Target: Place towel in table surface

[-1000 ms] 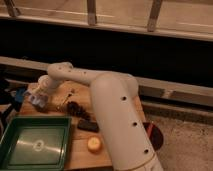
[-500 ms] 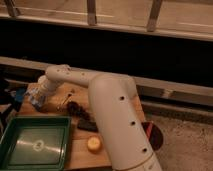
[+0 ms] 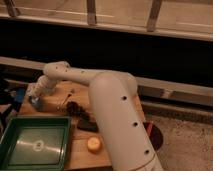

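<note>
Reaching with the gripper point(image 3: 36, 96) to the far left corner of the wooden counter point(image 3: 57, 100), right at the towel point(image 3: 35, 103), a pale, blue-edged bundle low on the wood there, grip open or closed impossible to tell, green tray point(image 3: 35, 120) nearer the camera, yellow round piece point(image 3: 93, 144) beside it.
</note>
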You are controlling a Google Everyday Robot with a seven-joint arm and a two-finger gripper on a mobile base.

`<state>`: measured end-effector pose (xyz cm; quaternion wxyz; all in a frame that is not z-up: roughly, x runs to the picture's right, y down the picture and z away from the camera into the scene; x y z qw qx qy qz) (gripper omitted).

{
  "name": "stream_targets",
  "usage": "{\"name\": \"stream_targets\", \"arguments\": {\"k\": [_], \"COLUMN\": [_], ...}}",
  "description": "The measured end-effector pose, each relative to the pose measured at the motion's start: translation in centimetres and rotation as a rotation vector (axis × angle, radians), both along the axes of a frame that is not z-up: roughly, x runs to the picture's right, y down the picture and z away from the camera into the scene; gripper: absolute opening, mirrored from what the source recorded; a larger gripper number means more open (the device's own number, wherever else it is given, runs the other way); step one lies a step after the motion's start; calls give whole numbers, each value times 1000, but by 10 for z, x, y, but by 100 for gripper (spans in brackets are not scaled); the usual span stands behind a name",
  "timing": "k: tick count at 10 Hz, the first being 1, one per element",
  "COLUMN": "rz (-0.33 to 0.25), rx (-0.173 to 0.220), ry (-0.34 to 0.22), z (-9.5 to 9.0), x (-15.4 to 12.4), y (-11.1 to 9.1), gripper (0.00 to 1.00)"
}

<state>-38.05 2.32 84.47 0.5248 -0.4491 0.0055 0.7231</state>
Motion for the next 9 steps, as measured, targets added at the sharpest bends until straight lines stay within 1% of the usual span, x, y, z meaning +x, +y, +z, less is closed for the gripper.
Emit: {"name": "stream_targets", "arguments": {"k": [1,3,4,5,6,7,8,9], "rz": [-2,32,61,97,124,149,180,205], "rx": [16,52,76,108,129,145,150,147], "ry": [-6,-12,-7,3,17,39,71,98], "z": [-5,-17,-25,-35,-39,-40,-38,-37], "x": [-3,2,9,17,25,36,56,72], "y": [-5,-22,-37,-55,-69,-79,-85,-83], "gripper": [0,0,0,0,0,0,0,0]}}
